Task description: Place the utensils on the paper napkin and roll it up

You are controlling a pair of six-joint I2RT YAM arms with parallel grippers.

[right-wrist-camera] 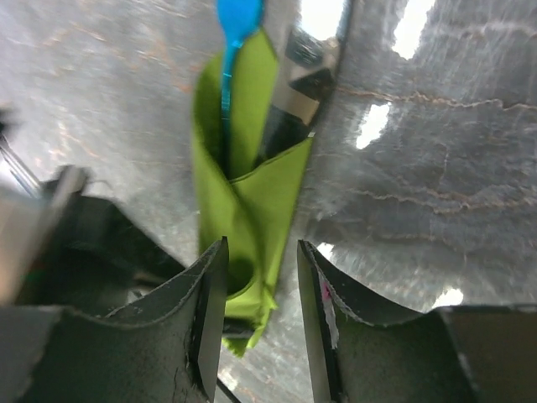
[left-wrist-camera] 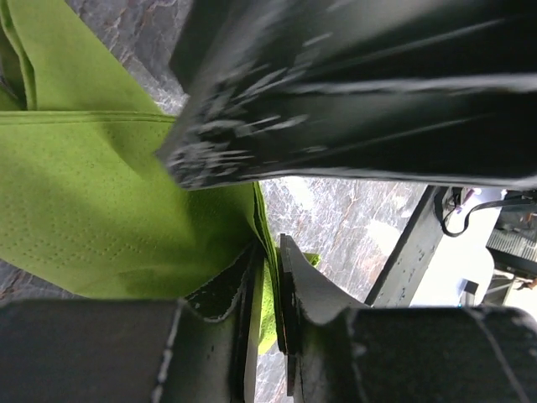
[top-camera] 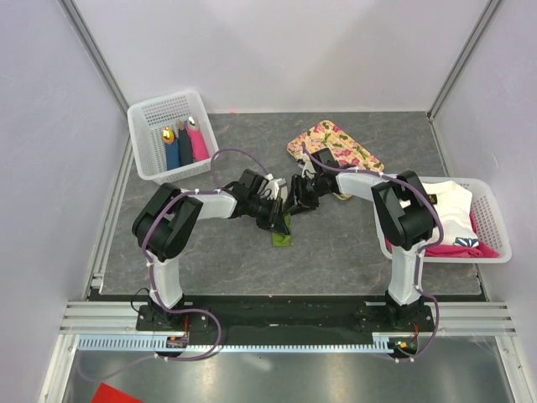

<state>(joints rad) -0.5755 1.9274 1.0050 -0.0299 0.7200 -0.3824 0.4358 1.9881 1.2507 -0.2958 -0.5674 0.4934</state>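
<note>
The paper napkin (top-camera: 282, 236) is a narrow green roll lying on the grey table between both grippers. In the right wrist view the roll (right-wrist-camera: 252, 201) holds the blue utensil (right-wrist-camera: 236, 25) and the silvery utensil (right-wrist-camera: 307, 63), both sticking out of its far end. My right gripper (right-wrist-camera: 260, 285) is open, with its jaws on either side of the roll's near end. My left gripper (left-wrist-camera: 273, 290) is slightly open around a folded edge of the napkin (left-wrist-camera: 109, 193). In the top view the left gripper (top-camera: 275, 211) and the right gripper (top-camera: 299, 198) nearly meet.
A white basket (top-camera: 148, 126) at the back left holds dark blue and pink bundles. The floral tray (top-camera: 334, 147) lies behind the right gripper. A white basket (top-camera: 495, 239) at the right holds white and pink cloths. The right arm's dark body (left-wrist-camera: 361, 92) looms close over the left gripper.
</note>
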